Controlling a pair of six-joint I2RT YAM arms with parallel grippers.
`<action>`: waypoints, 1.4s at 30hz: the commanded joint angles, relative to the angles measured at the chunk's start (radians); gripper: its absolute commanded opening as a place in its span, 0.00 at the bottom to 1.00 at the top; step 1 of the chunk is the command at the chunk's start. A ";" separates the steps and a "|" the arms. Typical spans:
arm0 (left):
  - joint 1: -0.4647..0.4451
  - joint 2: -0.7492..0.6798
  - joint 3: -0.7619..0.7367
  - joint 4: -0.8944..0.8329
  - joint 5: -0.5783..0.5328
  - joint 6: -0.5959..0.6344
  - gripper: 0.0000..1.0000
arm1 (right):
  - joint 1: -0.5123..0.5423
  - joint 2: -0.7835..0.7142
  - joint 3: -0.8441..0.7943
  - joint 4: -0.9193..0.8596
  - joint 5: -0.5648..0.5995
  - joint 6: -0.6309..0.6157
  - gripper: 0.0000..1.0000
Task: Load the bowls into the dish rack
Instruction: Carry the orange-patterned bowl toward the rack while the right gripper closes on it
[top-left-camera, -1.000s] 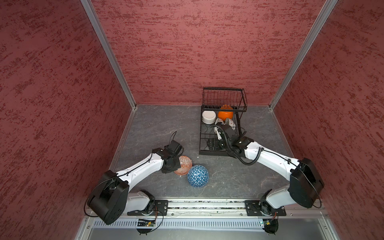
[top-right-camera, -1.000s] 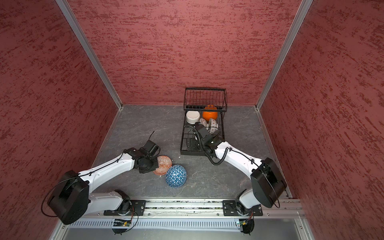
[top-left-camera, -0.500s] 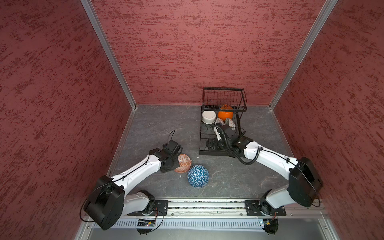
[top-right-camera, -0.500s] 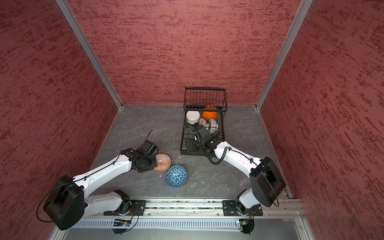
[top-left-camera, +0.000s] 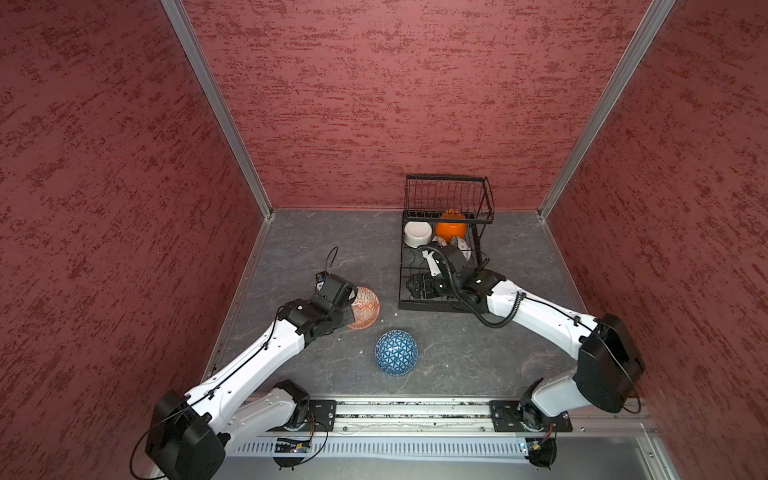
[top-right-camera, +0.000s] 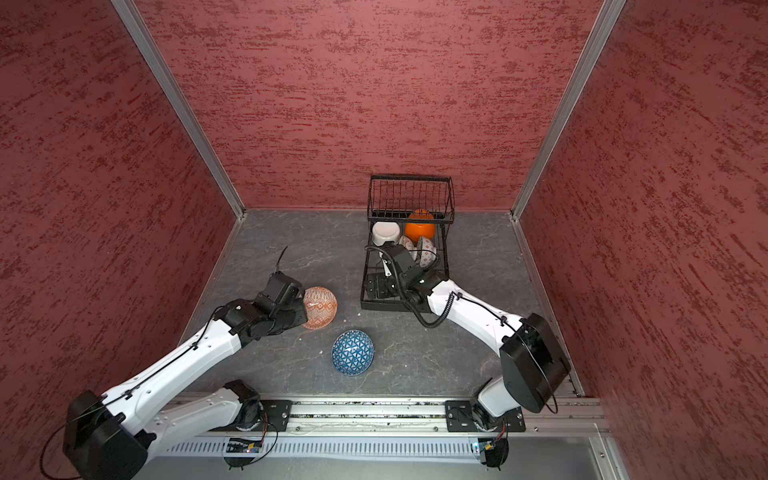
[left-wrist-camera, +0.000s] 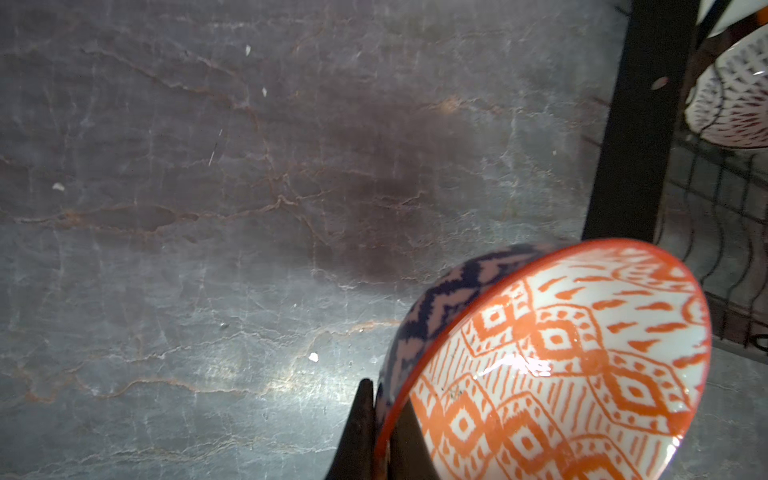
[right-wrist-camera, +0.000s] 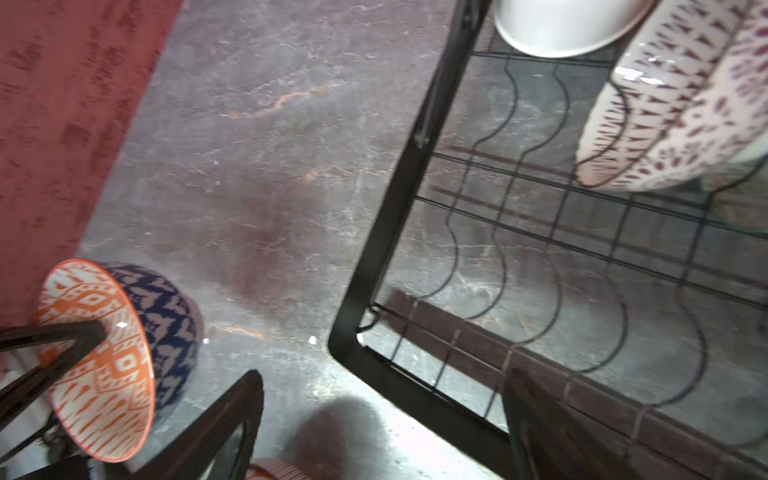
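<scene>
Since a sec ago your left gripper has carried the orange-and-white diamond-patterned ceramic bowl a bit farther from the rail, toward the black wire dish rack. Your right gripper has hardly shifted.

Hidden/unclear:
- Both top views: left gripper sits under its own wrist housing. Only the left wrist view shows the fingers, cut off at the frame edge.
- Can't tell if the held bowl's low edge touches the grey marbled tabletop or hangs clear.
- Right wrist view is blurred. A reddish striped edge at the border is too cropped to ID.
- Patterned bowls in the rack are partly behind the right wrist, so count unsure.

Bowl vs grippers:
- Left gripper is pinched onto the diamond bowl's rim, one finger inside, one on the dark-blue outside. Bowl is tipped on edge, mouth toward the rack, near it but apart.
- Right gripper fingers are spread wide w/ nothing between, low at the rack's near corner, one finger outside the frame and one over the wavy dividers.
- Blue triangle-patterned bowl sits upright on the tabletop between the arms, apart from both grippers.

Rack contents: plain white bowl and plain orange bowl side by side at the far end, below the raised basket tier. Just in front of them, white ceramic bowls with dark-red marks lean on edge.
</scene>
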 joint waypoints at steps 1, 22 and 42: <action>-0.028 0.018 0.051 0.075 -0.036 0.021 0.00 | 0.018 -0.023 0.046 0.037 -0.067 0.026 0.90; -0.099 0.220 0.216 0.126 -0.046 0.079 0.00 | 0.153 0.066 0.161 -0.064 0.137 0.005 0.57; -0.082 0.226 0.220 0.142 -0.009 0.086 0.00 | 0.187 0.139 0.207 -0.059 0.213 0.016 0.21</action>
